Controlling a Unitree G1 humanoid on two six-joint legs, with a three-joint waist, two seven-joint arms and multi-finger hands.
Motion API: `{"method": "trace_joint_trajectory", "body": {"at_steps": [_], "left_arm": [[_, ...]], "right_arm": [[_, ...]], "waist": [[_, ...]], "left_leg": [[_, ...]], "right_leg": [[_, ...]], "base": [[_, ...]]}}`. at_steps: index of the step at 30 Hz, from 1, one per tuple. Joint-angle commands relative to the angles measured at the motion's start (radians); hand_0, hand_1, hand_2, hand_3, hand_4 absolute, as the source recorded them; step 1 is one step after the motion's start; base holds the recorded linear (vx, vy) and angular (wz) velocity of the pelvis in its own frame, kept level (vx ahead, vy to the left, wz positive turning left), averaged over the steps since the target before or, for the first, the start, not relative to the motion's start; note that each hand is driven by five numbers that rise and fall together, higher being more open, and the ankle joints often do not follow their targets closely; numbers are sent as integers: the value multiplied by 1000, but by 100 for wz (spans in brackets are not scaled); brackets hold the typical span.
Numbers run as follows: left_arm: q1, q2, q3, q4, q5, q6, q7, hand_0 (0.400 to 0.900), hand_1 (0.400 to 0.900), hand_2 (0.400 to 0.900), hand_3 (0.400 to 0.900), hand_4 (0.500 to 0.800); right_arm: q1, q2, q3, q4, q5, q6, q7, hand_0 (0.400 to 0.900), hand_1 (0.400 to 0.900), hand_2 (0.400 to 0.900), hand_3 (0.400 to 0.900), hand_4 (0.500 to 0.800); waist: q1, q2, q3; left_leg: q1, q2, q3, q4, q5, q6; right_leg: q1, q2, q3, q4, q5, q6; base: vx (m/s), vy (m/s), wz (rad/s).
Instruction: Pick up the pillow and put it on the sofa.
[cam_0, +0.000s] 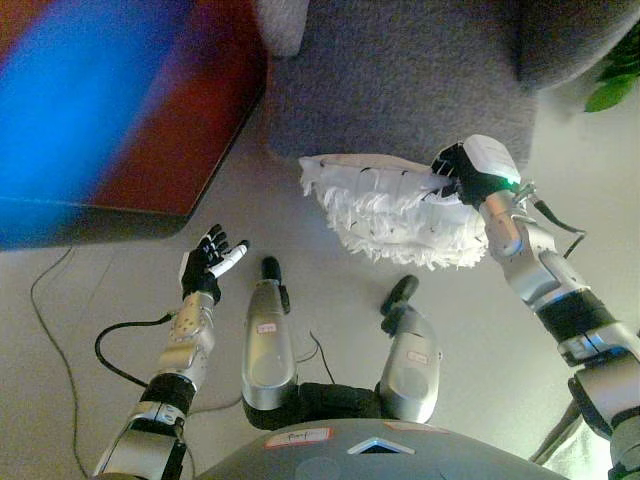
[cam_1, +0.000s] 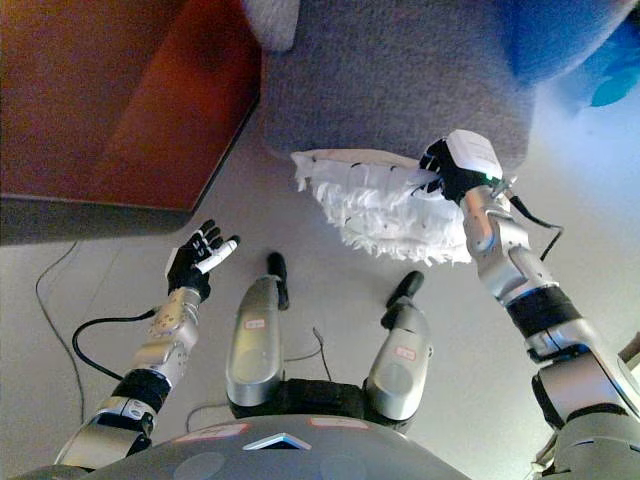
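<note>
1. At the right hand (cam_0: 462, 172), the white ruffled pillow (cam_0: 395, 212) hangs clear of the floor, its bulk spreading to that hand's left, just in front of the grey sofa (cam_0: 400, 80).
2. The right hand's fingers are clamped on the pillow's right edge.
3. It looks light and soft; I judge it will sag and swing from a one-edge hold, so a grip deeper into the body would steady it.
4. The frills could slip through a pinch.
5. The left hand (cam_0: 210, 262) hovers low, well apart from the pillow, fingers spread and empty.
6. The sofa's seat is cut off above; the fingers under the fabric are hidden.
</note>
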Motion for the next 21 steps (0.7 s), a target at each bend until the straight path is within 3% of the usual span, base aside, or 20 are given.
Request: {"method": "trace_joint_trajectory", "body": {"at_steps": [1,5,11,15,21], "left_arm": [[45,32,28,49,84,-36,5,900,900,900,900,800],[86,6,81,97,128,-37,-14,900,900,900,900,800],[101,5,129,156,146,-30,-27,900,900,900,900,800],[98,12,139,176,152,-25,-31,900,900,900,900,800],[97,33,147,171,140,-12,-69,900,900,900,900,800]], "right_arm": [[-14,-83,-171,-226,-69,-100,-165,400,400,400,400,500],[133,-97,-293,-362,-68,-186,-186,400,400,400,400,500],[174,-118,-386,-471,-40,-254,-186,400,400,400,400,500],[142,-138,-410,-496,-21,-266,-177,400,400,400,400,500],[-12,-216,-386,-412,81,-222,-129,400,400,400,400,500]], "waist": [[1,-61,-194],[-22,-58,-267],[-29,-53,-328],[-30,-58,-347],[4,-102,-377]], "left_leg": [[143,-40,17,-177,30,53],[239,-67,54,-264,23,65],[322,-104,71,-362,28,79],[351,-111,70,-391,29,83],[376,-93,68,-408,35,72]], "right_leg": [[33,-91,43,-58,115,87],[69,-85,49,-106,183,101],[68,-77,55,-101,251,101],[69,-67,60,-82,249,101],[113,-47,22,-96,227,101]], "base": [[129,42,-30],[91,46,-27],[61,17,-15],[77,-1,5],[145,-81,23]]}}
